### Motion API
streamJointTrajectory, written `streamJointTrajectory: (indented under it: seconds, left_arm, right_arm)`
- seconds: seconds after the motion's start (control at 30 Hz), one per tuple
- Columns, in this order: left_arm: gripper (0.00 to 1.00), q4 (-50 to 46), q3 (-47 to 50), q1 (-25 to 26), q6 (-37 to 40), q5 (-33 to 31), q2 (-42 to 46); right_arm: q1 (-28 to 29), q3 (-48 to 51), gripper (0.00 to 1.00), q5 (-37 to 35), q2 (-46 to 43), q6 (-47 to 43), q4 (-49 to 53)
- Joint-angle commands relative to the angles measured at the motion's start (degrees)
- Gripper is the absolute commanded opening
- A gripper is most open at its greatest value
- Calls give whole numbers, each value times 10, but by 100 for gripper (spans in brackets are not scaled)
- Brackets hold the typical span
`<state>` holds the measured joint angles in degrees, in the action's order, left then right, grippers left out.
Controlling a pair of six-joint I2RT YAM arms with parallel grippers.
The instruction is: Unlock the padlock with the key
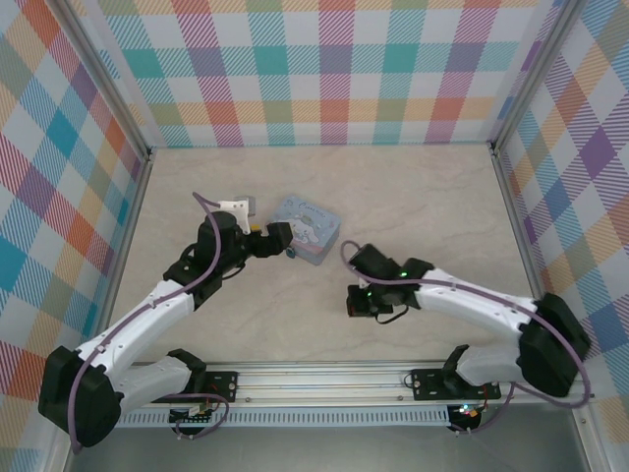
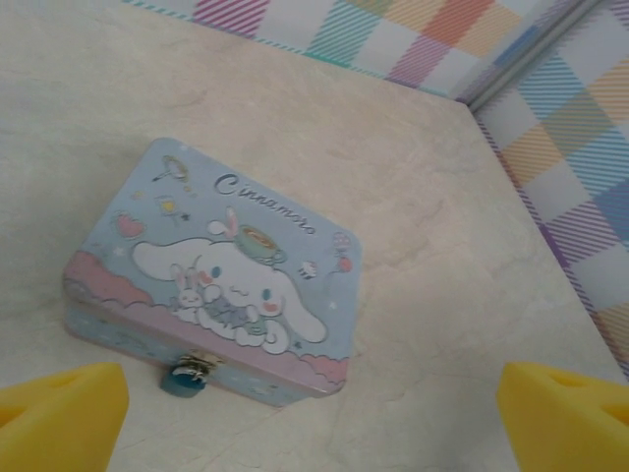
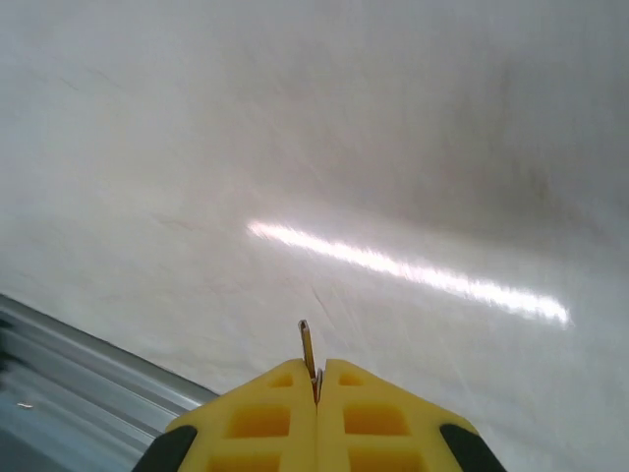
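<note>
Two arms reach over the pale tabletop (image 1: 423, 197). In the top view the left gripper (image 1: 278, 241) sits just left of centre, close beside the lower-left edge of a pale-blue cartoon-printed tin (image 1: 307, 228). In the left wrist view its yellow fingers (image 2: 59, 418) stand wide apart at the two bottom corners, holding nothing. The padlock (image 2: 183, 379), small and blue, hangs at the clasp on the tin's front wall, low and left in that frame, nearer the left-hand finger. The right gripper (image 1: 356, 303) lies below centre in the top view, well apart from the tin. In the right wrist view its yellow fingers (image 3: 256, 423) are pressed together and pinch the key (image 3: 307, 346), whose thin blade sticks up from the tips above bare tabletop.
</note>
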<state>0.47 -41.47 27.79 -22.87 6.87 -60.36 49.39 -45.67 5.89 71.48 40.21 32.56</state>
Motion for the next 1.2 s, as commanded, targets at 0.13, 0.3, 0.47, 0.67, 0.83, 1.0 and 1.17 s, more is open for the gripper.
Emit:
streamJointTrajectory:
  seconds: [0.13,0.3,0.47,0.67,0.83,1.0,1.17]
  left_arm:
    - [88,145,-7,-6,21,214,11]
    - [78,208,-22,-3,18,328,-5]
    - [61,237,-39,0,12,388,-20]
    - [52,257,-47,12,10,423,-35]
    - [44,253,-57,23,19,442,-49]
    - [40,251,-59,29,29,447,-56]
    - [32,239,-63,32,38,454,-56]
  right_arm:
    - [-76,50,6,153,-122,-189,-316]
    - [-94,1,5,240,-103,-281,-368]
    - [-94,-66,5,301,-61,-344,-330]
    - [-94,-87,5,323,-47,-356,-326]
    - [-95,-97,5,323,-42,-353,-324]
    - [-95,-101,5,311,-41,-349,-318]
    - [-97,-106,5,304,-41,-342,-316]
